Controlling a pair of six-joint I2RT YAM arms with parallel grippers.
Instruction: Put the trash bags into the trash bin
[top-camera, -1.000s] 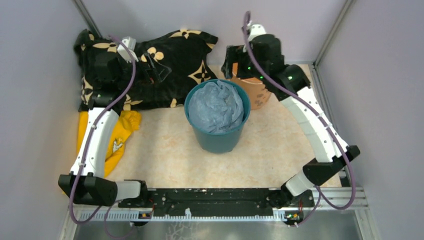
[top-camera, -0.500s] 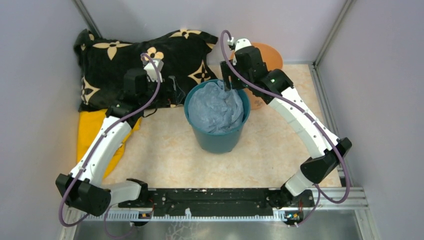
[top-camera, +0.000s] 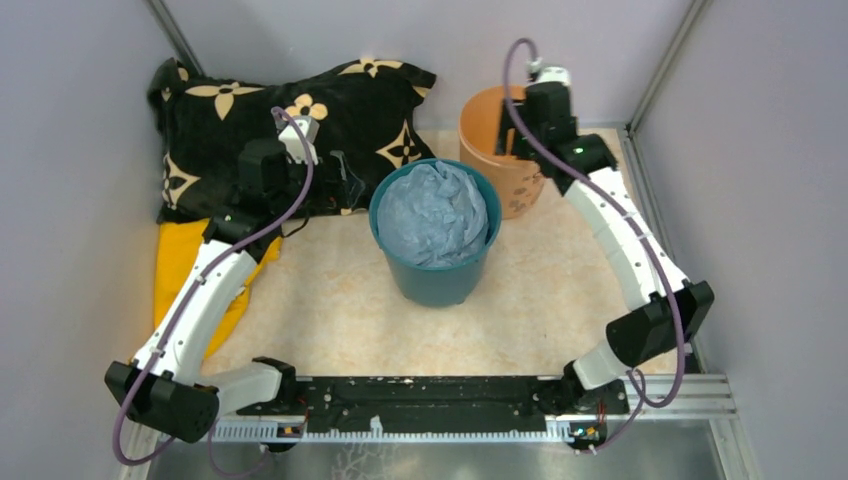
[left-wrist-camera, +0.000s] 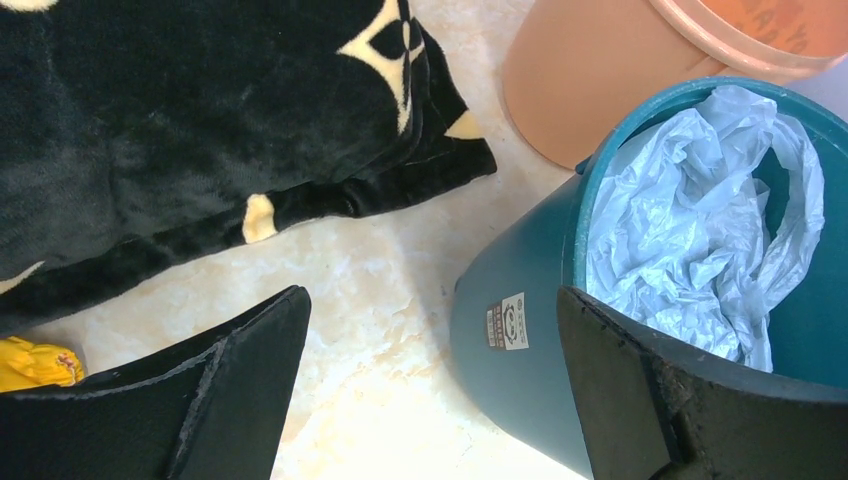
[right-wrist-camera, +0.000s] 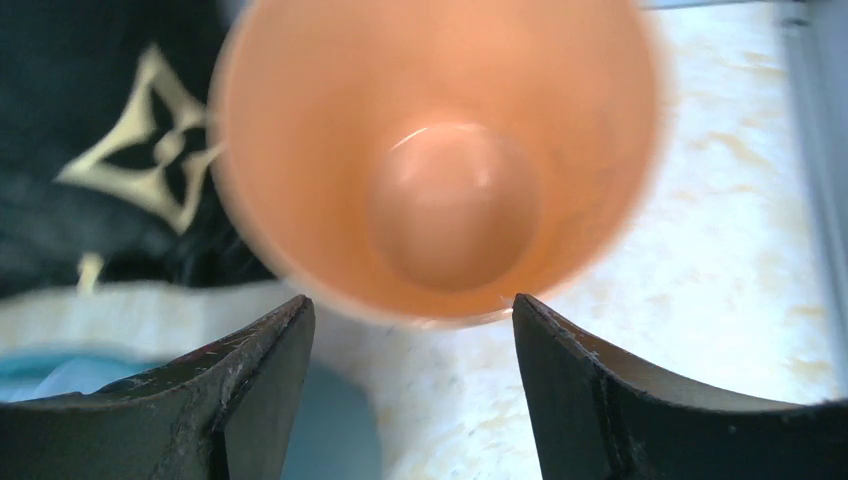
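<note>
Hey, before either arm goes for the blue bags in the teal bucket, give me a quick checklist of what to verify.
1. The trash bin is upright with nothing inside: ok.
2. The trash bags are in the trash bin: not ok; they lie crumpled in the teal bucket.
3. The left end effector is open and empty: ok.
4. The right end effector is open and empty: ok; it hangs above the trash bin.
5. The left end effector is over the trash bags: not ok; it is beside the teal bucket.
</note>
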